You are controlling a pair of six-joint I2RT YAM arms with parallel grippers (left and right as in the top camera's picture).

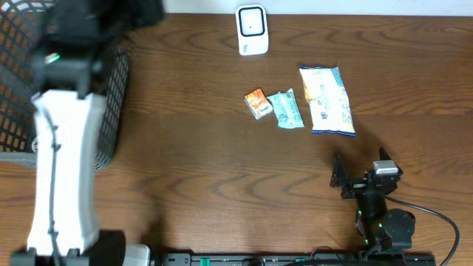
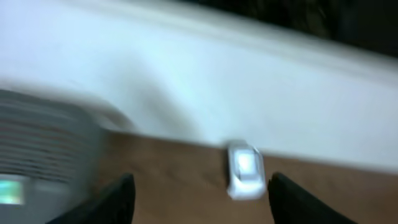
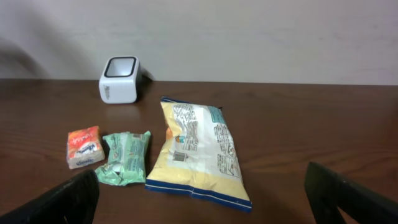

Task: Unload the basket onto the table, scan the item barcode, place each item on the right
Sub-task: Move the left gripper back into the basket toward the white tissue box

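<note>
A white barcode scanner [image 1: 251,30] stands at the table's far edge. It also shows blurred in the left wrist view [image 2: 244,171] and at the back in the right wrist view [image 3: 119,79]. In front of it lie three items: a small orange box [image 1: 257,103] [image 3: 83,147], a green packet [image 1: 287,108] [image 3: 125,157] and a yellow-white snack bag [image 1: 327,100] [image 3: 198,152] with a barcode facing up. My right gripper [image 1: 360,164] [image 3: 208,202] sits open just short of the bag. My left gripper [image 2: 199,202] is open and holds nothing, its view smeared by motion.
A black mesh basket [image 1: 111,111] stands at the left edge, under my white left arm [image 1: 63,170]. A pale wall [image 3: 249,37] runs behind the table. A black cable [image 1: 436,218] trails from the right arm's base.
</note>
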